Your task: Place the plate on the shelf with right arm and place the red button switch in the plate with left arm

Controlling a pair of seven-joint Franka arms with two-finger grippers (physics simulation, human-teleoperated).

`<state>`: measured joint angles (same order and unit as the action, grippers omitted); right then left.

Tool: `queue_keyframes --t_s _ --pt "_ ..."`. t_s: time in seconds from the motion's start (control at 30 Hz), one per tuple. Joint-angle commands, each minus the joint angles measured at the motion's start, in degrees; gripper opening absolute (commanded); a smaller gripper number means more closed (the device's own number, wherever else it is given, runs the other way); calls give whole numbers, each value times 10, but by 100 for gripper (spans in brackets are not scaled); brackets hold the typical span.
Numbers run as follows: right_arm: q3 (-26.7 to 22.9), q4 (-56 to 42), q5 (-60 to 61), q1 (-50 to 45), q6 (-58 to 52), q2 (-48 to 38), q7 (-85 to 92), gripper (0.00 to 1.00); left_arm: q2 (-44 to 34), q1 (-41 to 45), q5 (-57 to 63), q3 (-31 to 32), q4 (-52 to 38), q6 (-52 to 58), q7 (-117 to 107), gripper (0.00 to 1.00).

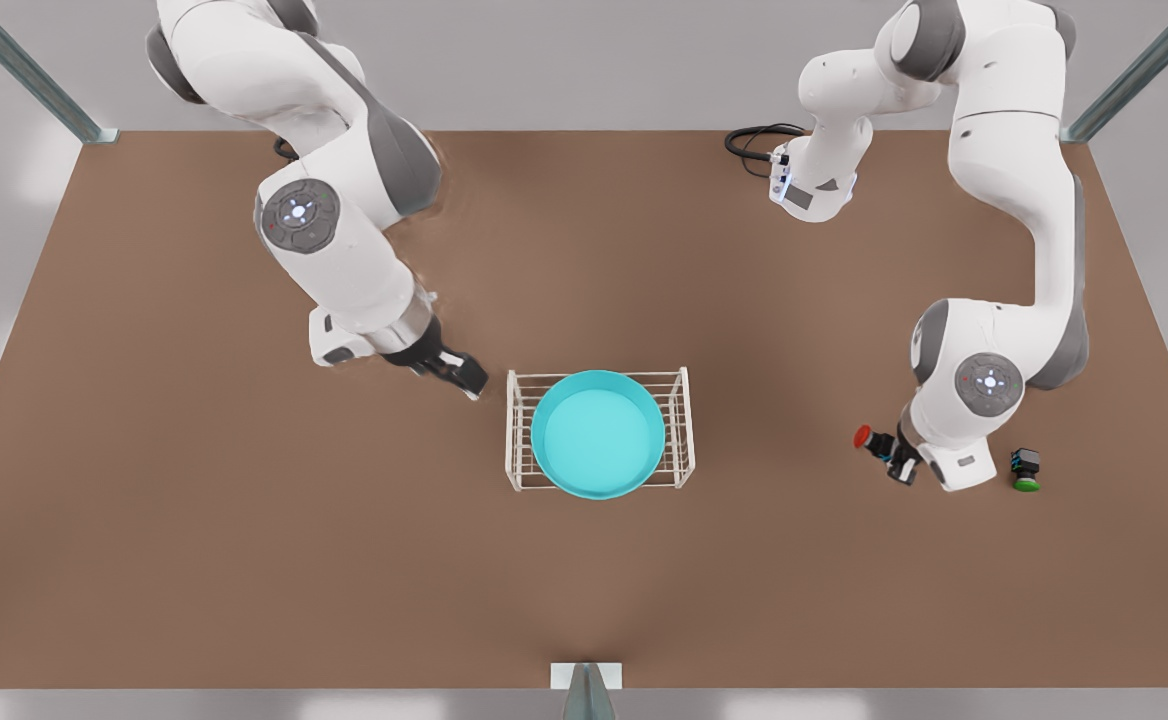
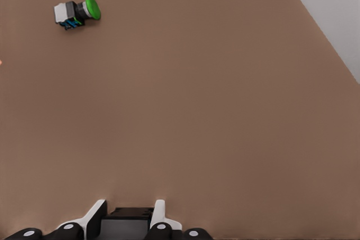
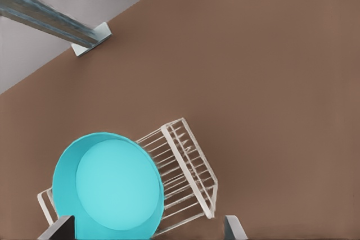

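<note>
- The brown table [image 1: 244, 560] carries two button switches, one plate, one wire shelf and two arms; a black cable [image 1: 759, 140] lies coiled at the far side by the base of the arm on the front view's right.
- The green button switch [image 1: 1025, 470] lies on its side on the table at the front view's right, just beside the left arm's wrist and apart from the other switch; nothing lies between the arms and the shelf.
- The plate [image 1: 598, 434], round, turquoise and shallow with a raised rim, sits on top of the white wire shelf [image 1: 684, 420] mid-table, its near edge overhanging the rack's near side.
- The red button switch [image 1: 872, 440], black-bodied with a round red cap and a bluish detail, is clamped by the left gripper [image 1: 896, 463], the cap pointing toward the shelf.
- The right gripper [image 1: 472, 384] is beside the shelf's far corner on the front view's left, fingers spread wide with nothing between them, clear of the plate.
</note>
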<state>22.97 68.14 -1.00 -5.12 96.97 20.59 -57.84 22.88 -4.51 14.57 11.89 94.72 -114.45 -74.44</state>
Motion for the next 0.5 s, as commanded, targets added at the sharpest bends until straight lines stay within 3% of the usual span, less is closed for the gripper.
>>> queue_keyframes --t_s 0.0,0.03,0.1,0.23,0.33,0.47 --pt "-5 0 30 114 -218 -34 353 100 -11 1 -17 17 -16 128 -13 45" --pt "-5 2 8 198 -215 -17 525 100 -20 1 -17 32 -16 136 -28 45" --pt "-8 1 -98 253 -142 68 640 100 -44 2 -29 60 -16 167 -51 45" --pt "-7 7 -144 254 -65 128 631 100 -42 9 -46 146 -16 177 -143 45" --pt "-4 6 -116 213 -73 127 532 100 -20 78 -65 147 -66 175 -221 45" --pt "-8 0 -116 248 -73 124 546 100 39 134 -67 147 -181 173 -298 46"
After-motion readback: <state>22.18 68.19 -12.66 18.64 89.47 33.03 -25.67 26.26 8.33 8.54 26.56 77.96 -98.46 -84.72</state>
